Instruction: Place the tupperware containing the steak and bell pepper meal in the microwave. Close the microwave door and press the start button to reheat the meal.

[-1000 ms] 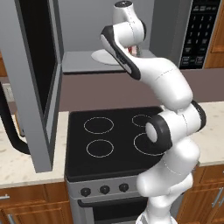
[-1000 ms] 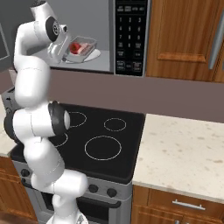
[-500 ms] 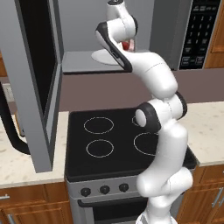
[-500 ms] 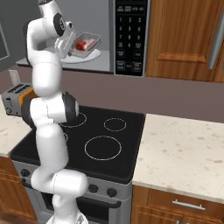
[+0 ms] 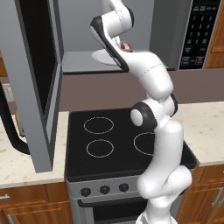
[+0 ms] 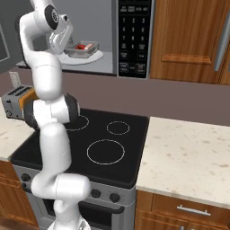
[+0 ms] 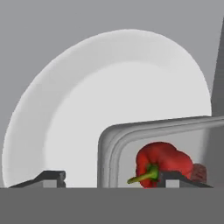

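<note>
The white arm stands tall in front of the stove (image 5: 109, 140) and reaches up and far into the open microwave (image 6: 108, 36). Its top part bends over, so the end effector (image 7: 109, 177) points down and inward at the white plate (image 7: 100, 100) on the microwave floor.

In the hand view, the two dark fingertips (image 7: 48, 177) sit wide apart. The near left corner of the tupperware (image 7: 131, 144) lies between them. The tips do not look pressed against its sides, so the end effector looks open and holds nothing (the rim is right there, but there is a gap on the left side).

The tupperware (image 6: 81, 49) sits on the plate inside the microwave, just under and a little beyond the end effector. In it you can see the red bell pepper (image 7: 164, 164) with its green stem, and a bit of pinkish steak (image 7: 199, 173) to the right of it. In the right base view, the box sits just right of the arm's hand.

The microwave door (image 5: 37, 74) is swung wide open on the left. It hangs out over the left surface (image 5: 17, 164). The black keypad (image 6: 132, 38) is on the right side of the microwave. A toaster (image 6: 15, 101) stands on the surface to the left of the stove.
</note>
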